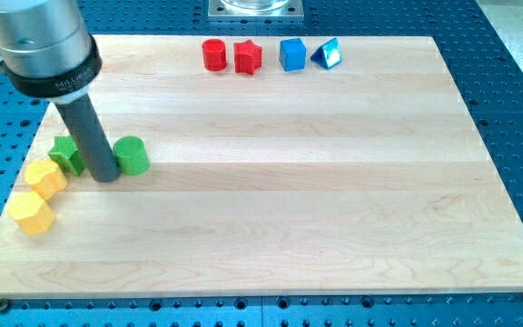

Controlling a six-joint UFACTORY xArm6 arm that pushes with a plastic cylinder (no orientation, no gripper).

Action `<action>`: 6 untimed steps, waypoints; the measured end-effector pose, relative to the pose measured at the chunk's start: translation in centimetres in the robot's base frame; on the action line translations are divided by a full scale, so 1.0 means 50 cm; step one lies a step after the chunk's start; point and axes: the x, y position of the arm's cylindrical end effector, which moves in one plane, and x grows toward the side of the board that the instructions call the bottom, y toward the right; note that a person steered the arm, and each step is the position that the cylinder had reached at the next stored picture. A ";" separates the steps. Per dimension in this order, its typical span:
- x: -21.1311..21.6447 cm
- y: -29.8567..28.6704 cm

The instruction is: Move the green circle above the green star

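Green circle [132, 154] sits at the left side of the tabletop [334, 200], mid-depth. Green star [66, 154] lies just to its left, partly hidden behind the rod. My tip [105, 176] rests between the two, touching or very nearly touching the circle's left flank; exact contact cannot be resolved.

End effector: a plain rod, no jaws, so nothing is grasped or clenched. It can only push.

Other blocks: two yellow blocks [39, 195], the nearer roughly hexagonal, the other roughly heart-shaped, at the near left edge just below the star. Along the far edge: red circle [213, 54], red star [248, 57], blue cube [292, 54], blue triangle [326, 54], all well apart from the work area.

Handling, by judgement: the circle looks like a small rigid block, light, sliding readily on smooth wood. Round wall means an off-centre push will let it roll off the tip sideways. Contact should be taken on the near side of the circle, through its centre, to drive it toward the far edge, then from the right to bring it over the star. Star is close; risk of nudging it.
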 end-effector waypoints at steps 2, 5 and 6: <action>-0.076 0.095; -0.140 0.014; -0.140 -0.049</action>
